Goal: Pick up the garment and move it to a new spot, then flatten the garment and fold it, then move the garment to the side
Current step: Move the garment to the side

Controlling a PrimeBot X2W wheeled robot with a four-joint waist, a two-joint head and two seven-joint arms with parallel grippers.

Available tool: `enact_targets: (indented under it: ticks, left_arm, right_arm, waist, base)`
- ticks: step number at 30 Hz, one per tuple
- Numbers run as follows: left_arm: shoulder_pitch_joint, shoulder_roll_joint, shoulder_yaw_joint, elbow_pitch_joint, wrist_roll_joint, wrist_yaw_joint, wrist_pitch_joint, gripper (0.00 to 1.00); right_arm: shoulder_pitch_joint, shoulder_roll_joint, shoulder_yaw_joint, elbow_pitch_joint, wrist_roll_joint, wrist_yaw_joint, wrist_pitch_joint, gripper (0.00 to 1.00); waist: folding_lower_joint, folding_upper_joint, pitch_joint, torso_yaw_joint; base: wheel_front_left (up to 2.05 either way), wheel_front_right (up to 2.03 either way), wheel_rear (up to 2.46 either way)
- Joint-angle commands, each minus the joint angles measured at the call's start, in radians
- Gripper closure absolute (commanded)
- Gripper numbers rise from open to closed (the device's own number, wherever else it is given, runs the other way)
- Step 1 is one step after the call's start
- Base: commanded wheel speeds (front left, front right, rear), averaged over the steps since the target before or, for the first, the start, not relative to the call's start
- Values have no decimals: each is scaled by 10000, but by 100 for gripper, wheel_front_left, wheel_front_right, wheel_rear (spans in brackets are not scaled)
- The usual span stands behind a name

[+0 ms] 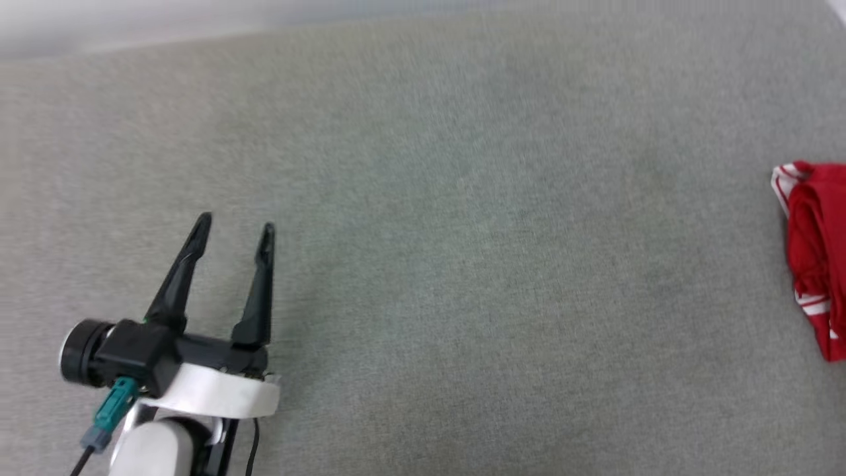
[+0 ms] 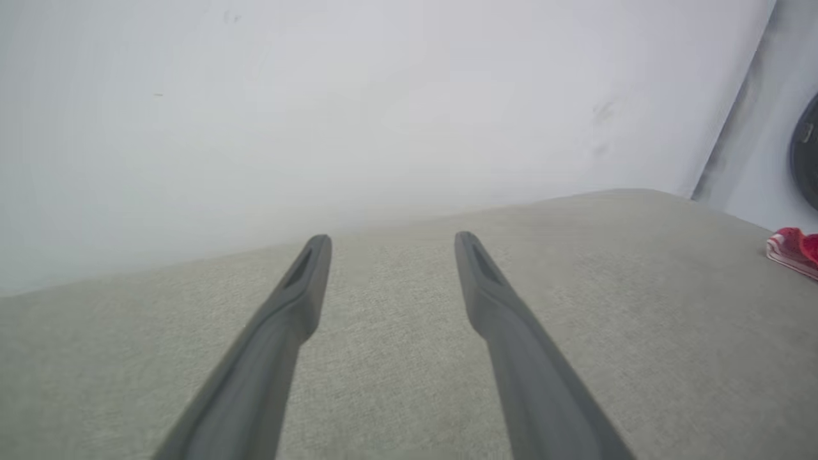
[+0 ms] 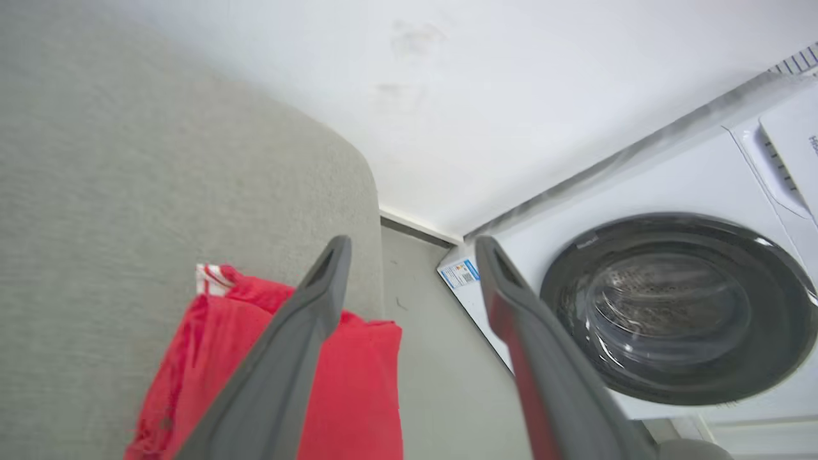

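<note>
The garment [image 1: 814, 254] is a folded red bundle with red-white striped trim, lying at the far right edge of the grey fabric surface [image 1: 449, 238]. The left wrist view catches a corner of the garment [image 2: 795, 250] at its far right. From the right wrist I look down on the garment [image 3: 358, 390] near the surface's rounded corner. My right gripper [image 3: 412, 246] hangs above it, open, with nothing between its fingers. Far from the garment, my left gripper [image 1: 236, 223] sits open and empty at the lower left, low over the surface.
A white wall [image 2: 383, 96] runs behind the surface's far edge. To the right, past the surface's corner, stands a white washing machine [image 3: 671, 306] with a dark round door, with a strip of grey floor [image 3: 441, 358] between.
</note>
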Motion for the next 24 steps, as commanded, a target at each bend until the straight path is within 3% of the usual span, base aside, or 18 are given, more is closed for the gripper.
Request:
enact_targets:
  ticks: [1, 8, 13, 18, 19, 24]
  left_arm:
    - [198, -74, 159, 33, -2, -7, -24, 0]
    - [945, -542, 818, 389, 127, -61, -22, 0]
    - [1335, -888, 1129, 505, 175, -77, -22, 0]
    - [1623, -1163, 1243, 689, 228, -107, -22, 0]
    - [1802, -1248, 1177, 908, 133, -135, -22, 0]
    - [1986, -1270, 1148, 1083, 187, -153, -22, 0]
  right_arm:
    - [224, 315, -97, -299, 73, -13, -126, 0]
    - [1272, 2567, -375, -2194, 231, -13, -1302, 0]
    - [2327, 4346, -376, -2825, 164, -11, -2490, 0]
    - [3294, 5483, -109, -2244, 294, -11, -3899, 0]
    - [3680, 5948, 40, -1736, 420, -11, -4544, 0]
    - [4037, 6301, 71, -833, 599, -11, -5181, 0]
  waist:
    - [1, 0, -765, 366]
    - [1, 0, -1668, 759]
    - [1, 0, -2094, 995]
    - [1, 0, -2350, 1228]
    - [1, 0, -2475, 1266]
    - [1, 0, -2650, 1315]
  base:
    - [0, 0, 0]
    - [0, 0, 0]
    - [0, 0, 0]
    - [0, 0, 0]
    - [0, 0, 0]
    - [0, 0, 0]
